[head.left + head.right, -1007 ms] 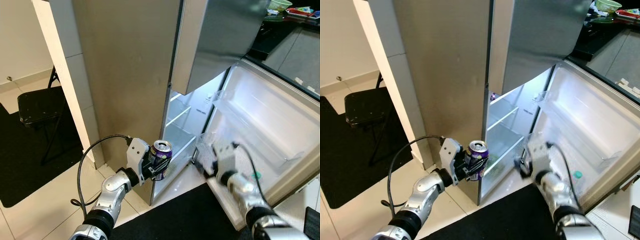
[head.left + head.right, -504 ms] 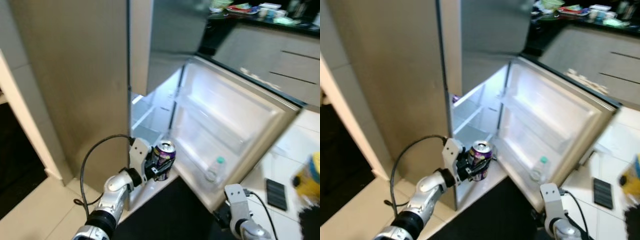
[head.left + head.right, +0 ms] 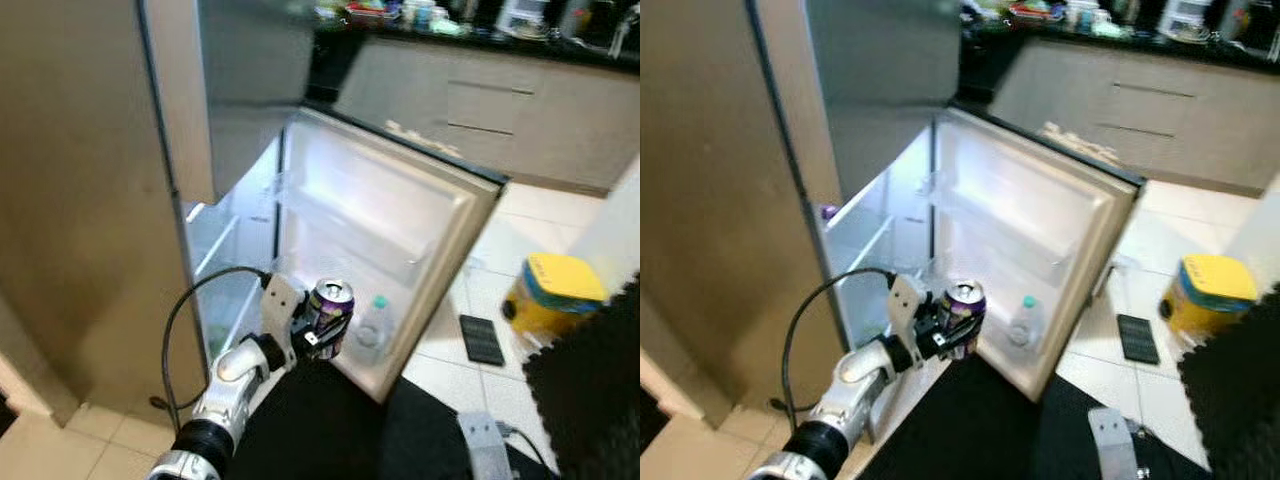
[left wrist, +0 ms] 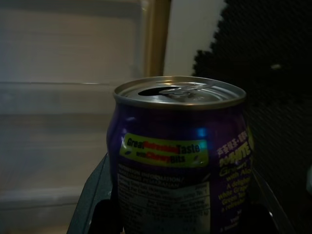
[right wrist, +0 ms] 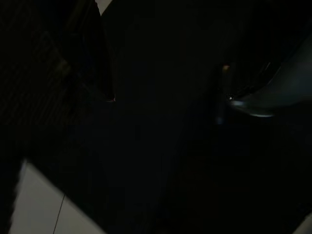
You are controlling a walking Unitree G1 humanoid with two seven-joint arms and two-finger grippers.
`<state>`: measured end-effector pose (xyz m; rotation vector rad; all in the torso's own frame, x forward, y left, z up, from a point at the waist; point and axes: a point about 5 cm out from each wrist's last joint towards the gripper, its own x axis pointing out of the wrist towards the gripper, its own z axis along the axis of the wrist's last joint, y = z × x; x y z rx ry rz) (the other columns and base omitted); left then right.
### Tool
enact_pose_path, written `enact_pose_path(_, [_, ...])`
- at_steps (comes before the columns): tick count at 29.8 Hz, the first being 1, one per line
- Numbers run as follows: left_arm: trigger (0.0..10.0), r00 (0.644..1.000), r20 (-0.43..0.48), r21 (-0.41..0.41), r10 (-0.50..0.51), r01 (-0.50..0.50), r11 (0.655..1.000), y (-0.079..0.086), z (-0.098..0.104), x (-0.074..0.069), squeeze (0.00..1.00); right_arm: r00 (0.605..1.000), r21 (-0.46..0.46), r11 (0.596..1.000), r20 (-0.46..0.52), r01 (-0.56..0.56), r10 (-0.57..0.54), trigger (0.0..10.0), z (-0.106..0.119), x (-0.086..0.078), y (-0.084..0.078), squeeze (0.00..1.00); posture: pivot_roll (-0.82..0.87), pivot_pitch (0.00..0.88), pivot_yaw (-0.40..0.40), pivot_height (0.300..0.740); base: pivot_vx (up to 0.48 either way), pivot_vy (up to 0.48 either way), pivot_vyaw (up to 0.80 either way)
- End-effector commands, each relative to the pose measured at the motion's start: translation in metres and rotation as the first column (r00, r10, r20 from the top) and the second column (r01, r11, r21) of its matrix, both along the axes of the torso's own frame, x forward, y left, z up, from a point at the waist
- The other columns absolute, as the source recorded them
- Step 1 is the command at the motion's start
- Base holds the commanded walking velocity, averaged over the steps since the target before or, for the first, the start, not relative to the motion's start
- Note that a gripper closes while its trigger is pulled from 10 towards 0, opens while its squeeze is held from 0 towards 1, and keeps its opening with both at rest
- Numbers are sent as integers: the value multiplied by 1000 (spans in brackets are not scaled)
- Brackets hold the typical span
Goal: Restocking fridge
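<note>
While the right arm (image 3: 487, 450) hangs low at the near edge of the head view, above a dark mat (image 3: 330, 420), its wrist view is nearly black and I cannot tell how its fingers stand. Left gripper (image 3: 318, 340) is raised in front of the open fridge, fingers clamped on a purple can (image 3: 329, 315); the can is upright, its silver top and pull tab facing up, tab opening visible in the left wrist view (image 4: 178, 161). A black cable (image 3: 190, 320) loops from the left forearm. Just behind the can stands the open fridge door (image 3: 400, 230), its white inner face lit. A clear bottle with a green cap (image 3: 374, 325) sits in the lower door shelf, just beside the can in the head view. Left of the door, the fridge interior (image 3: 225, 260) shows white shelves. On the pale tiled floor to the right: a small dark flat object (image 3: 483, 340), then a yellow container with a blue band (image 3: 552, 300). Farther back, grey cabinets (image 3: 500, 110) run under a dark counter carrying blurred items.
</note>
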<state>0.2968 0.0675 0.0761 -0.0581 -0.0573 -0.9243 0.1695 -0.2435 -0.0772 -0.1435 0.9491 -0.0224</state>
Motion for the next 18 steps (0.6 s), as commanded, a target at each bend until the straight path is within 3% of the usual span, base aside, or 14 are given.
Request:
enact_pose_path(1, [10000, 999, 16, 3, -28, 27, 1000, -7, 3, -1, 0, 1000, -16, 1000, -19, 17, -18, 10000, -2, -5, -4, 0, 58, 0, -26, 740, 0, 0, -800])
enact_pose_path(5, [10000, 999, 19, 2, -28, 28, 1000, -8, 4, 0, 0, 999, -22, 999, -28, 25, -25, 10000, -3, -8, -5, 0, 58, 0, -26, 740, 0, 0, -800])
enact_pose_path(10, [10000, 1000, 29, 2, -7, 7, 1000, -8, 6, 1, 0, 999, -33, 999, -43, 29, -30, 10000, -4, -12, -6, 0, 56, 0, -30, 740, 0, 0, 0])
enact_pose_path(18, [10000, 999, 47, -6, 6, -6, 1000, -12, 11, 3, 0, 999, -40, 999, -42, 17, -19, 10000, -4, -11, -6, 0, 56, 0, -30, 740, 0, 0, -800])
